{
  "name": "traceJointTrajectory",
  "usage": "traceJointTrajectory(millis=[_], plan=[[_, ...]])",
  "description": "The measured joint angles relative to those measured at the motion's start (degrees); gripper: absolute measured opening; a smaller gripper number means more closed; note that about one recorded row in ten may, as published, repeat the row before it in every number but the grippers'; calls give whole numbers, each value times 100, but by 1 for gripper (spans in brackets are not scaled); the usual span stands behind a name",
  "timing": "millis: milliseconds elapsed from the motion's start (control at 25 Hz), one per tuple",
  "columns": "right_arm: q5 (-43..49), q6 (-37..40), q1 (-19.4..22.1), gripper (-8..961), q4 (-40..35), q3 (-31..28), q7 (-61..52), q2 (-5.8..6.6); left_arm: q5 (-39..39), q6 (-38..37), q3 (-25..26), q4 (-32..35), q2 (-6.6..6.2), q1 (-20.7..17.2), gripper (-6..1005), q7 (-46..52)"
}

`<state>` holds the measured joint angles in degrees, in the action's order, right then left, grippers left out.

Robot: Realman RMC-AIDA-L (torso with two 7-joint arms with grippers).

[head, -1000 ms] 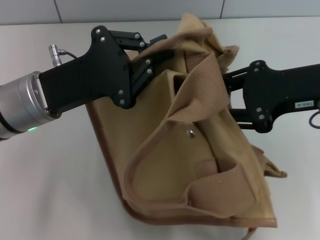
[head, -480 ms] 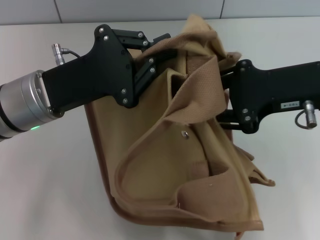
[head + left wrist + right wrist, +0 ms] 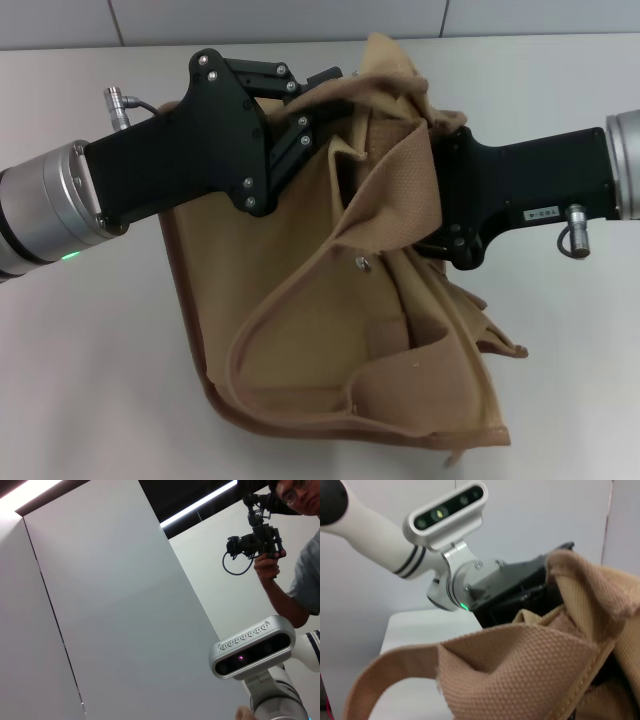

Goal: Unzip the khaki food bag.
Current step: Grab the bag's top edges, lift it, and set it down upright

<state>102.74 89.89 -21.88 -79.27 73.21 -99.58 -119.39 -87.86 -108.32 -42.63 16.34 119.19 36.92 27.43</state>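
The khaki food bag [image 3: 330, 330] lies crumpled at the middle of the white table [image 3: 80, 350], its silver snap stud [image 3: 362, 264] facing up. One wide webbing handle [image 3: 400, 190] arches over its upper part. My left gripper [image 3: 322, 88] is shut on the bag's upper left edge, holding the cloth raised. From the right, my right gripper [image 3: 450, 180] pushes into the folds behind that handle, its tip hidden by cloth. The right wrist view shows the bag's weave [image 3: 520, 665] close up, with the left gripper [image 3: 520, 595] beyond it. No zipper shows.
Bare table [image 3: 560, 380] surrounds the bag on all sides, with a grey wall along the back. The left wrist view looks up at wall panels, the robot's right wrist camera [image 3: 252, 647] and a person holding a camera [image 3: 260, 540].
My right gripper has slid left, deeper into the bag's folds. The bag's lower right corner has been dragged left and bunched. My left gripper has hardly moved.
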Motion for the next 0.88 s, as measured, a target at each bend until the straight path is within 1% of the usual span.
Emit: traceJointTrajectory(millis=[80, 280, 400, 640, 880], plan=[[35, -31, -6, 358, -2, 38, -3, -1, 0, -7, 0, 0, 0, 0, 61, -3], [92, -224, -15, 187, -3, 180, -1, -6, 0, -19, 0, 0, -1, 0, 61, -7], [89, -292, -18, 32, -2, 185, -22, -6, 0, -24, 0, 1, -1, 0, 61, -9], [81, -313, -3, 13, -55, 186, -73, -5, 0, -36, 1, 1, -1, 0, 61, -17], [107, -217, 101, 1, -238, 151, -178, 5, 0, -39, 4, 1, 0, -15, 61, -19]])
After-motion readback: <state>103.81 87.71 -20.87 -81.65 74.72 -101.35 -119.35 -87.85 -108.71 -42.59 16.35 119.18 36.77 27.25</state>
